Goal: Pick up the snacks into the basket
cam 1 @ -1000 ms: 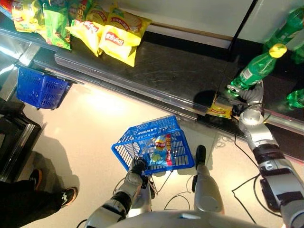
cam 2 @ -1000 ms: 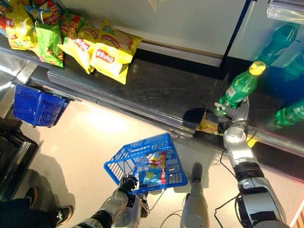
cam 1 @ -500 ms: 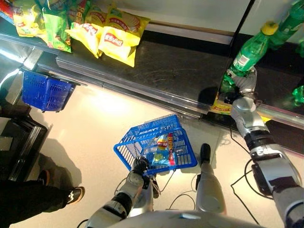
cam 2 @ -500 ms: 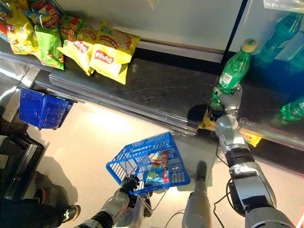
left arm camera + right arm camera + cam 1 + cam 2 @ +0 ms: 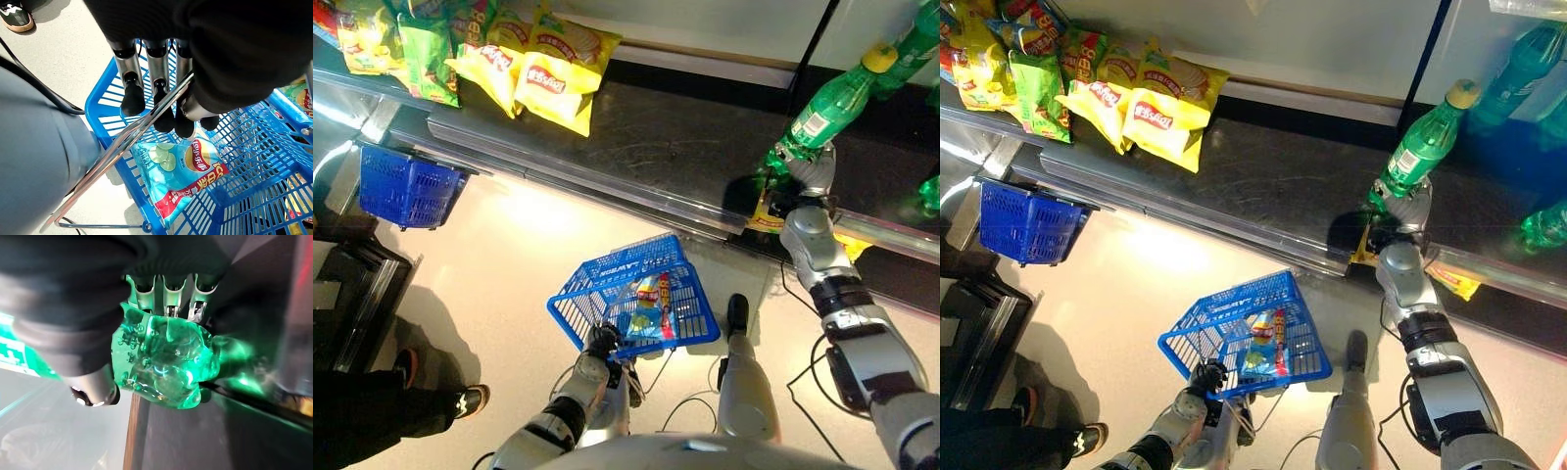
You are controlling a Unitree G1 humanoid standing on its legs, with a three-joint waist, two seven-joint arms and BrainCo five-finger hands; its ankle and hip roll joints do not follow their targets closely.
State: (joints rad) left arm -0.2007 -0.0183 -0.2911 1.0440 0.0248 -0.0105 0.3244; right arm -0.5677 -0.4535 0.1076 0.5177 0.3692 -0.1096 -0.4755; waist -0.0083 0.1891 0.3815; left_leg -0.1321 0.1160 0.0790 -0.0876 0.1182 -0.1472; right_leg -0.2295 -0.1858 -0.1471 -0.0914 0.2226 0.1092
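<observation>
Gripping a green bottle [image 5: 1417, 149] near its base, the right robot hand [image 5: 1400, 208] has its fingers curled round the plastic, as the right wrist view confirms; the bottle is tilted, its yellow cap pointing away from the robot, above the dark shelf [image 5: 685, 147]. The left robot hand [image 5: 600, 343] is closed on the wire handle [image 5: 146, 125] of the blue basket [image 5: 597, 299], which hangs over the floor in front of the robot. Inside the basket lies a light-blue chip bag [image 5: 183, 169], so part of the task appears done. Yellow and green snack bags [image 5: 548, 78] lie piled at the far left of the shelf, well apart from the bottle. A second blue basket [image 5: 401, 191] hangs at the shelf's left edge, and a person's shoe [image 5: 470, 399] shows at the lower left. By judgement, the bottle has yet to be carried across and released into the basket; the snack bags on the shelf remain to be collected.
</observation>
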